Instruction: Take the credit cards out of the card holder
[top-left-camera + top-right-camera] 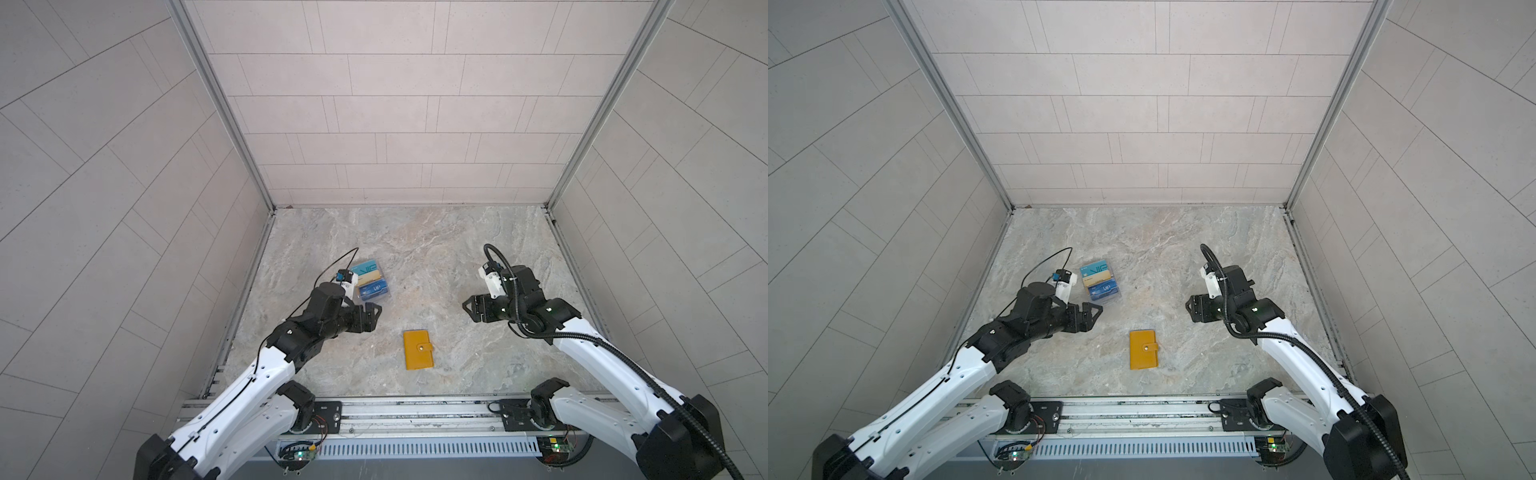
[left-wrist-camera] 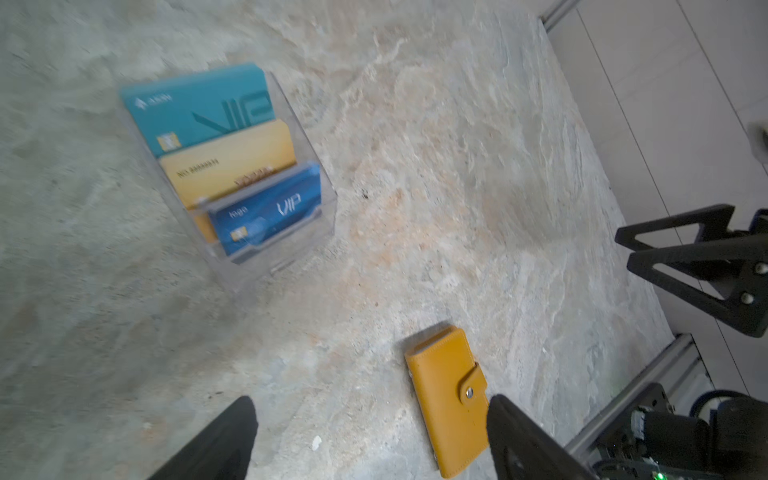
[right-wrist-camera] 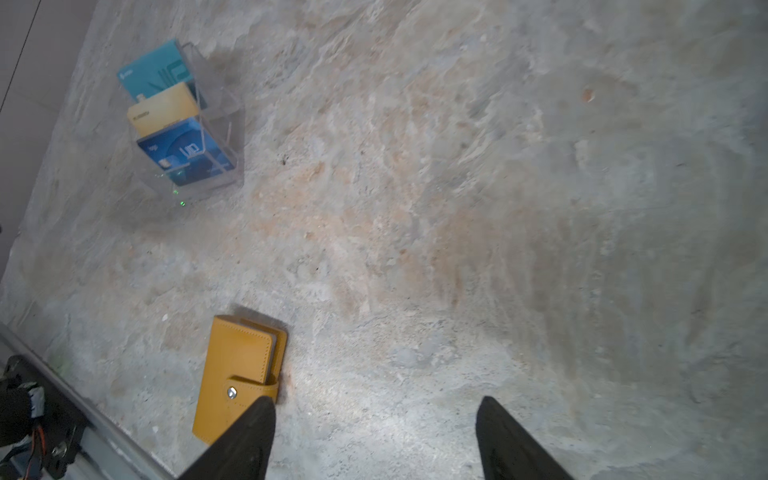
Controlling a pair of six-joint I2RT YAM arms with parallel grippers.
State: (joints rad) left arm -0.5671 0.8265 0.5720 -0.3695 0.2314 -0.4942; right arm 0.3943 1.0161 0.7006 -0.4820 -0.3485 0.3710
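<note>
The card holder [image 1: 417,350] [image 1: 1143,350] is a mustard-yellow wallet lying flat near the table's front middle, its snap tab fastened. The credit cards are in the clear acrylic stand. My left gripper [image 1: 373,318] [image 1: 1094,316] hovers to the wallet's back left, jaws open and empty. In the left wrist view the card holder [image 2: 446,399] lies beside one finger of the left gripper [image 2: 371,401]. My right gripper [image 1: 469,309] [image 1: 1190,307] hovers to the wallet's back right, open and empty. In the right wrist view the card holder [image 3: 232,374] lies partly behind one finger of the right gripper [image 3: 375,399].
A clear acrylic tiered stand [image 1: 386,295] [image 1: 1117,296] [image 2: 291,257] [image 3: 224,112] holds a teal, a gold and a blue card just behind the left gripper. Tiled walls close the left, back and right sides. A metal rail [image 1: 415,409] runs along the front edge.
</note>
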